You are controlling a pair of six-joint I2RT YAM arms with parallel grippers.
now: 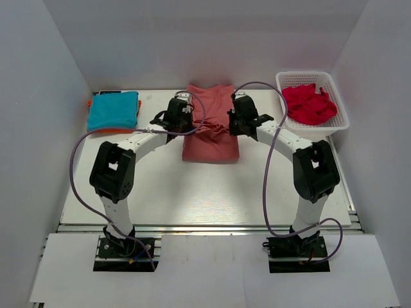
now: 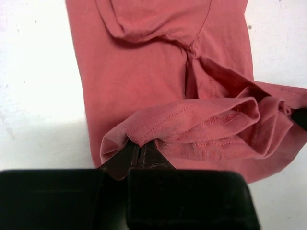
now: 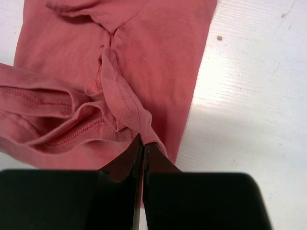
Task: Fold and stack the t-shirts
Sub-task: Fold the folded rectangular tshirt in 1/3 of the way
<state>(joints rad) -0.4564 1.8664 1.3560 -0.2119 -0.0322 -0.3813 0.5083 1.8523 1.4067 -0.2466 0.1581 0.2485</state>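
A salmon-pink t-shirt (image 1: pixel 210 140) lies at the back middle of the table, partly folded, with a bunched ridge across its middle. My left gripper (image 1: pixel 180 120) is shut on the shirt's hemmed edge at its left side; the pinch shows in the left wrist view (image 2: pixel 139 146) under the pink shirt (image 2: pixel 144 72). My right gripper (image 1: pixel 238 122) is shut on the shirt's edge at its right side, shown in the right wrist view (image 3: pixel 143 140) with the shirt (image 3: pixel 153 57) spread beyond. A folded teal t-shirt (image 1: pixel 113 110) lies on an orange one at the back left.
A white basket (image 1: pixel 338 122) at the back right holds crumpled red t-shirts (image 1: pixel 309 104). White walls close in the table on the left, back and right. Bare white table (image 1: pixel 205 192) lies in front of the pink shirt.
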